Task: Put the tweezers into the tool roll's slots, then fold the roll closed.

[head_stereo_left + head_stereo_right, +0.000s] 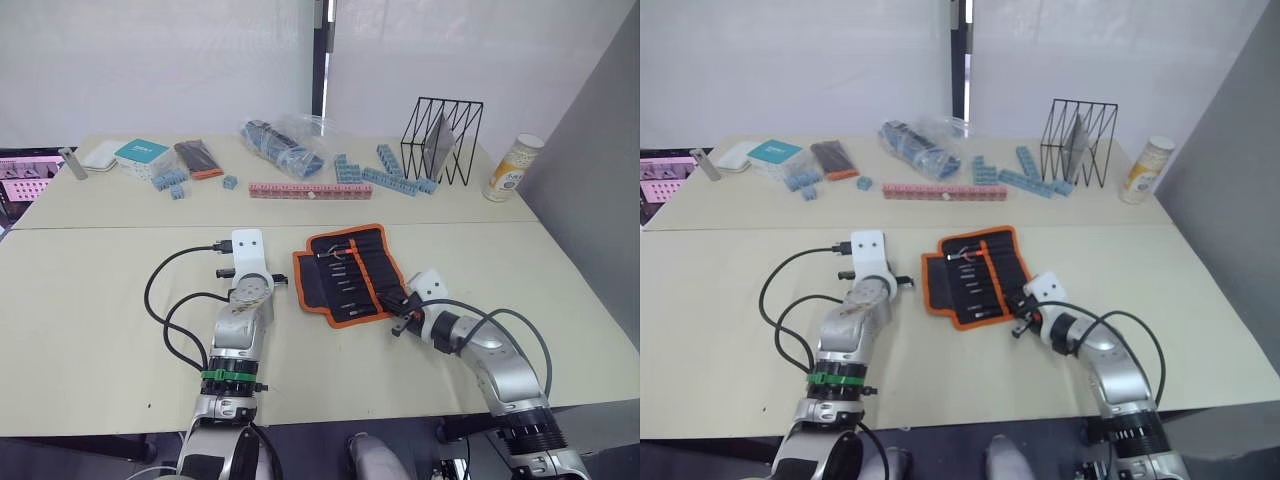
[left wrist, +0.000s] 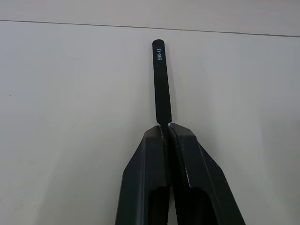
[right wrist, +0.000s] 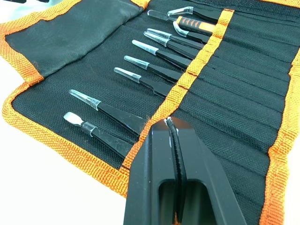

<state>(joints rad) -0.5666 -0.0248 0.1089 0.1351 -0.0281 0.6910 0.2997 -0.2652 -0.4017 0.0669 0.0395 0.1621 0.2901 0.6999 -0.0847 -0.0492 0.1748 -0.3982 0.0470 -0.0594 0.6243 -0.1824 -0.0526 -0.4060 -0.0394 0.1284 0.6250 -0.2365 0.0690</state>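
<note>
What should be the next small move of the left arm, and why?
Probably carry the tweezer toward the tool roll. The left claw is shut on it over bare table, while the roll lies open with other tweezers already in its slots.

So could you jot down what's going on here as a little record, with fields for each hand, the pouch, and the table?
left gripper: shut on a black tweezer, over bare table
right gripper: shut, nothing visible between the fingers, at the near edge of the tool roll
tool roll: unfolded flat, several capped tools already in its slots
far side of table: wire rack, blue blocks, bottle
</note>
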